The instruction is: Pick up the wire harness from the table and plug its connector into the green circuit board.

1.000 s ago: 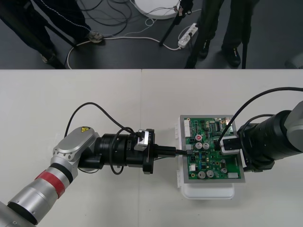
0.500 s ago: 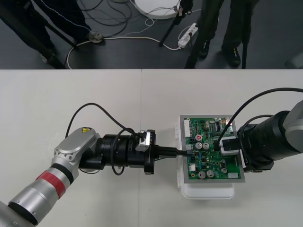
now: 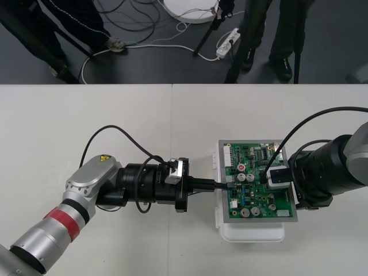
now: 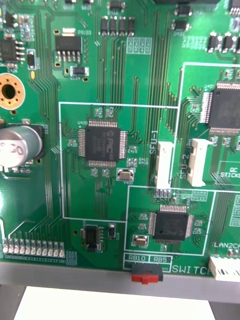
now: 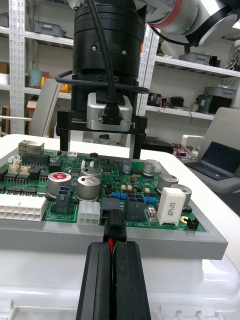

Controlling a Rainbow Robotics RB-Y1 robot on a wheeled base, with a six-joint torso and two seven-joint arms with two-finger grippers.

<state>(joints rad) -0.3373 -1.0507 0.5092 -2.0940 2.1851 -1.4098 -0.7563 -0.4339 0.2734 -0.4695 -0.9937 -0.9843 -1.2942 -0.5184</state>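
We see almost nothing shifted: our left pincer (image 3: 219, 185) clamps the plug (image 5: 114, 226) at the board's (image 3: 259, 201) edge socket, seemingly not fully seated, while our right pincer (image 3: 267, 175) stands spread just beyond the board's right edge.

harness wires (image 5: 108, 241) mostly hidden inside left claw (image 5: 111, 246), green board (image 4: 120, 90) cropped

- This is a lab or technical workshop, not a home.
- A plain light table (image 3: 115, 115) serves as the workbench, and a bare green circuit board (image 3: 259, 187) sits on it on a white base (image 3: 253, 233).
- Loose cables (image 3: 144, 26), a white power strip (image 3: 228, 40) and a black stand leg (image 3: 205, 37) lie on the dark floor (image 3: 172, 66) beyond the table.
- Perforated metal shelving (image 5: 16, 65) holds storage bins (image 5: 47, 29) and equipment.
- An open laptop (image 5: 217, 162) stands on a chair seat.
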